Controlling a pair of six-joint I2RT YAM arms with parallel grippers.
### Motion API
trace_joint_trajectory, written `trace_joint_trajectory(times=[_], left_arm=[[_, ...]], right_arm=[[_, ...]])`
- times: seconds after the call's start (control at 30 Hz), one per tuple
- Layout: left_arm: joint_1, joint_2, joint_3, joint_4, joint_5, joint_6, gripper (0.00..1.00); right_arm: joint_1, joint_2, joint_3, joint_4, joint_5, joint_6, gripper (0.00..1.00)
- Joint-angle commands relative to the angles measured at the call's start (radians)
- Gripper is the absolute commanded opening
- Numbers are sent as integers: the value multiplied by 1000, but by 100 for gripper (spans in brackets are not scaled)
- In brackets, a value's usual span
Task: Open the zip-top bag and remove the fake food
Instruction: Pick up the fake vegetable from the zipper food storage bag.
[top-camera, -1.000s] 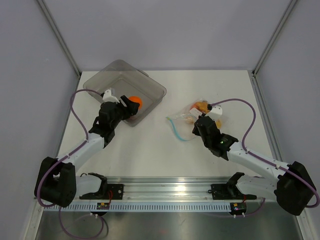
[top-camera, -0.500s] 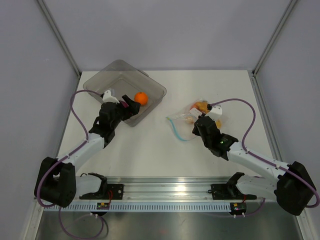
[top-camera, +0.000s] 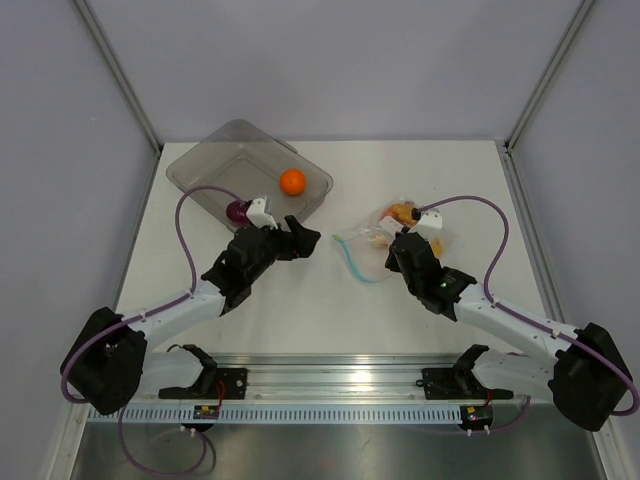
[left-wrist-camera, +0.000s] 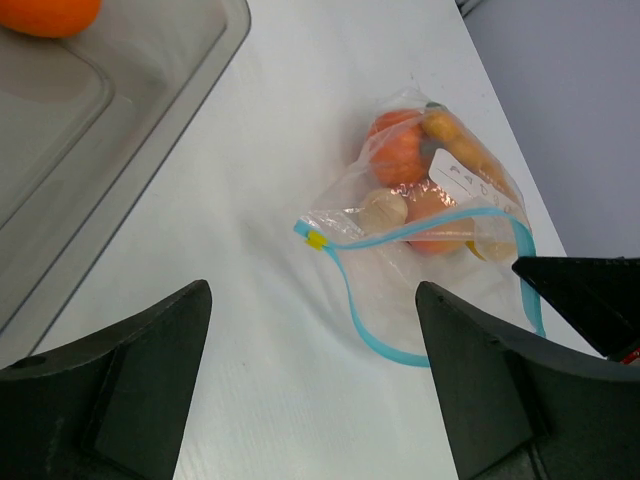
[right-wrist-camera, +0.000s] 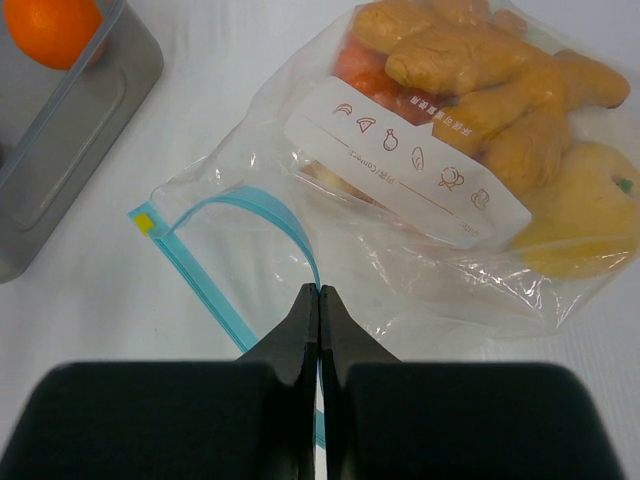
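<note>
Clear crinkly zip-top bag, teal strip parted, lies right of the grey translucent tray; my right gripper pinches that strip. My left gripper, wide and empty, hangs between them. Emptying step, I judge: next, reach inside for a toy fruit.

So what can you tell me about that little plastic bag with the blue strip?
It's a small, clear, crinkly zip-top bag its mouth lifted off the white table, apart from the grey tray. A light blue zip strip with a yellow tab at one end edges its mouth, which gapes open. Inside are orange, yellow and beige toy foods and a white printed card. The right hand pinches the strip.
</note>
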Motion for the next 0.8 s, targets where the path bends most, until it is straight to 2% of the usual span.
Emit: trace_joint_trajectory(times=[0.0, 0.2, 0.3, 0.37, 0.6, 0.63, 0.73, 0.77], left_arm=[[-36, 16, 41, 94, -68, 70, 85], [-56, 44, 18, 156, -47, 67, 81], [-69, 68, 32, 177, 4, 75, 77], [-86, 84, 29, 250, 101, 106, 73], [-171, 100, 60, 257, 82, 228, 72], [-177, 102, 66, 257, 76, 232, 70], [-192, 125, 95, 231, 90, 239, 51], [-197, 133, 98, 219, 88, 238, 51]], right_arm=[[-6, -25, 34, -5, 5, -36, 0], [-6, -74, -7, 59, -54, -71, 0], [-6, -80, -4, 64, -65, -78, 0], [-6, -81, -1, 65, -68, -65, 0], [-6, -89, -16, 116, -103, -70, 0], [-6, -89, -16, 114, -105, -70, 0], [-6, -91, -18, 121, -110, -68, 0], [-6, -94, -21, 127, -116, -67, 0]])
